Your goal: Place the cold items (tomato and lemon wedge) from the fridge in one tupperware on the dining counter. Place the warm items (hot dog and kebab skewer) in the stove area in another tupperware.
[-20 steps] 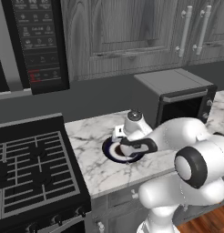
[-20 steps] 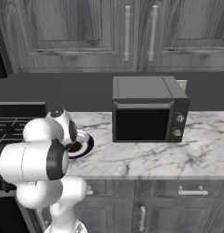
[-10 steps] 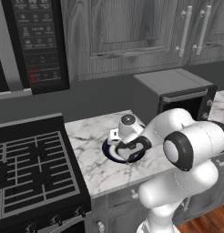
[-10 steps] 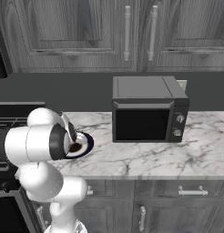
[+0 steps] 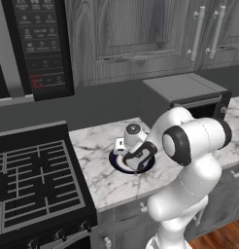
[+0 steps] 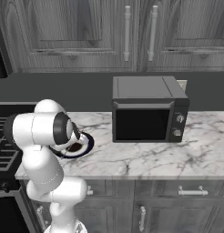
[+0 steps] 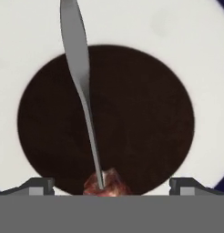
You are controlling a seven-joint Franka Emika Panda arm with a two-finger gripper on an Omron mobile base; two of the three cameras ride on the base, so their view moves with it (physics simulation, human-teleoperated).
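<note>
While jaws gape over kebab skewer [image 7: 84, 86]: marble counter [image 6: 177, 157], plate [image 5: 117, 161], black range [image 5: 34, 180], microwave [image 6: 148, 109].

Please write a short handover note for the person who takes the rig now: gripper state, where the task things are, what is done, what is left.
Gripper: open, lowered over the plate on the marble counter right of the stove.
Kebab skewer: lies on the plate's dark centre, its grey stick between the fingertips, a red-brown chunk at the near end. Not gripped yet.
Hot dog, tomato, lemon wedge, tupperwares: out of these views.
Done: approach to the skewer.
Left: probably close on the skewer, carry it to a tupperware, then handle the other items.
</note>
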